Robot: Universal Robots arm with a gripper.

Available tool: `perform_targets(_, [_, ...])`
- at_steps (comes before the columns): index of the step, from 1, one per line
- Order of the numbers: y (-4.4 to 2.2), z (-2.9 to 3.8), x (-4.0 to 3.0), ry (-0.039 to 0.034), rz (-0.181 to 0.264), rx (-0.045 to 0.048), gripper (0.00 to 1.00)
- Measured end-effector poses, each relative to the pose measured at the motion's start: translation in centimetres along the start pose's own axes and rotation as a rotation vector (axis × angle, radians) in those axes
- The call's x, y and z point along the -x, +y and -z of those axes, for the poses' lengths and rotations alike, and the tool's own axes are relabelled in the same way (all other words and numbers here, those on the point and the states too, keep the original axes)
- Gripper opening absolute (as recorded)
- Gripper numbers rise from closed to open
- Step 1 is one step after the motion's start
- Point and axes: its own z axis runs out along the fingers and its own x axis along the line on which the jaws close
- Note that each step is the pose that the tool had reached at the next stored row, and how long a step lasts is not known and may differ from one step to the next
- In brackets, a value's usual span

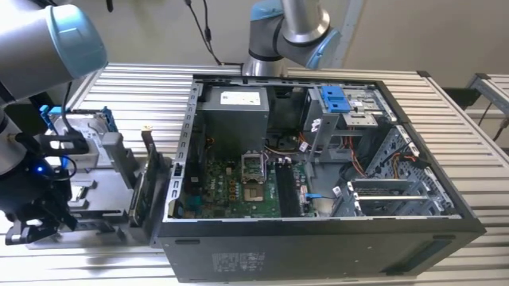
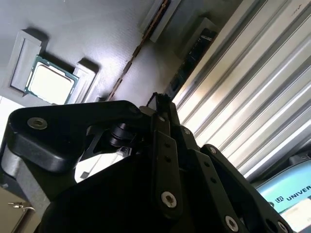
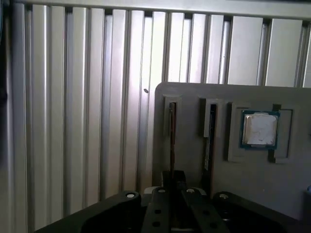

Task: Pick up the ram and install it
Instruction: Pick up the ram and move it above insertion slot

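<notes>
Left of the open computer case (image 1: 318, 250) in the exterior view, toward the frame's lower left, sits the grey holder (image 1: 104, 179) I'm working over. In the first wrist view the gripper (image 3: 174, 175) lines up with the ram (image 3: 172, 131), which stands on edge in the holder's slot farthest from the processor (image 3: 260, 130). A second stick (image 3: 210, 138) stands in the slot between them. The jaws are nearly closed, but I cannot tell whether they touch the ram.

I'd judge the ram light and stiff but fragile: a thin board with small chips and a contact edge I don't want scraped. I'd pinch it across its flat faces near the middle of its length, squarely, so it lifts straight out of the slot without twisting. It looks smooth, so a slanted grip could let it slip.
</notes>
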Motion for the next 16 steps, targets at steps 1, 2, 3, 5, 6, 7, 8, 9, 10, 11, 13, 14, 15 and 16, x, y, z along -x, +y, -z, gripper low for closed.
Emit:
perform_targets(1, [0.00, 0.09, 0.00, -0.0001, 0.000, 0.0000, 0.15])
perform_targets(2, [-0.02, 0.19, -0.01, -0.0001, 0.000, 0.0000, 0.15])
perform_targets(3, [-0.02, 0.30, -0.01, -0.0004, 0.000, -0.0001, 0.15])
perform_targets(5, [-0.02, 0.51, 0.00, -0.0013, 0.000, -0.0001, 0.15])
perform_targets(6, [-0.02, 0.61, 0.00, -0.0014, 0.000, -0.0001, 0.15])
perform_targets(7, [-0.02, 0.70, 0.00, -0.0015, 0.000, -0.0001, 0.15])
perform_targets(8, [-0.02, 0.79, 0.00, -0.0015, 0.000, 0.0000, 0.15])
perform_targets(9, [-0.03, 0.89, 0.00, -0.0015, 0.000, 0.0000, 0.15])
perform_targets(10, [-0.03, 0.98, 0.01, -0.0016, 0.000, -0.0001, 0.15])
perform_targets(11, [-0.03, 1.07, 0.01, -0.0015, 0.000, -0.0001, 0.15])
perform_targets(13, [-0.04, 1.26, 0.01, -0.0018, 0.000, 0.0000, 0.15])
perform_targets(14, [-0.04, 1.35, 0.01, -0.0023, 0.000, -0.0001, 0.15])
perform_targets(15, [-0.04, 1.43, 0.01, -0.0027, 0.000, -0.0002, 0.15])
perform_targets(16, [-0.04, 1.51, 0.01, -0.0029, 0.000, -0.0002, 0.15])
